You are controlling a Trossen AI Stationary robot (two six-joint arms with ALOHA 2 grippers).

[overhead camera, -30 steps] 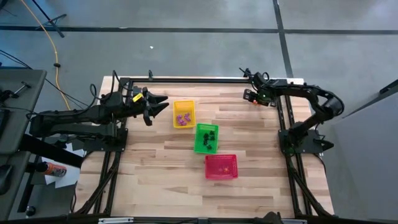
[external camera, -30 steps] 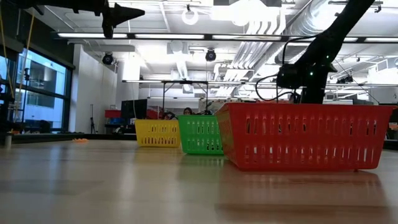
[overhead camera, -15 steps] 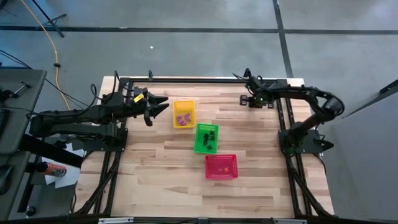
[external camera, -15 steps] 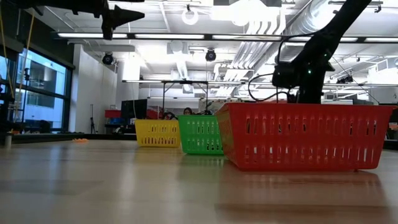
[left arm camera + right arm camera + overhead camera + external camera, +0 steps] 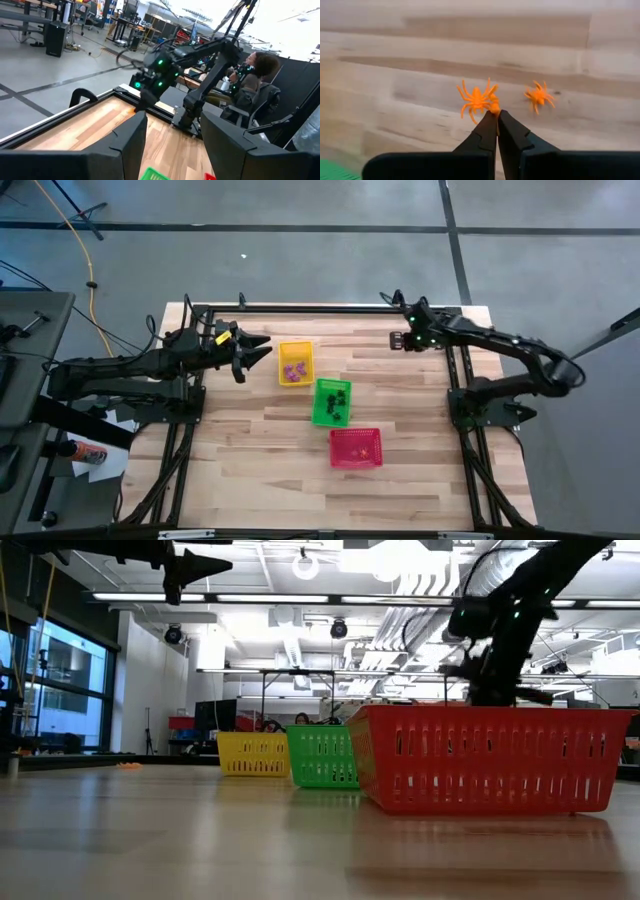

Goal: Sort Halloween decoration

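Observation:
My right gripper is shut on an orange spider trinket over the table's far right part; in the high view it hangs near the far rail. A second orange spider lies on the wood beside it. My left gripper stands open and level in the air, left of the yellow basket, with nothing between its fingers. The yellow basket holds purple trinkets and the green basket holds black ones. My right gripper pinches the orange spider by its edge, a leg or the rim of the body, at the very tips of its two fingers. The fingers slant down from above. The spider's body sticks out sideways past the tips, above the wood.
The red basket stands nearest the table's front, in a slanting row with the green and yellow ones. A black rail runs along the far edge. Bare wood lies at the table's front and left. A person sits beyond the table's right side.
My right gripper has risen from the table's far right part and turned a little, while its arm has swung out toward the right edge. My left arm has kept still.

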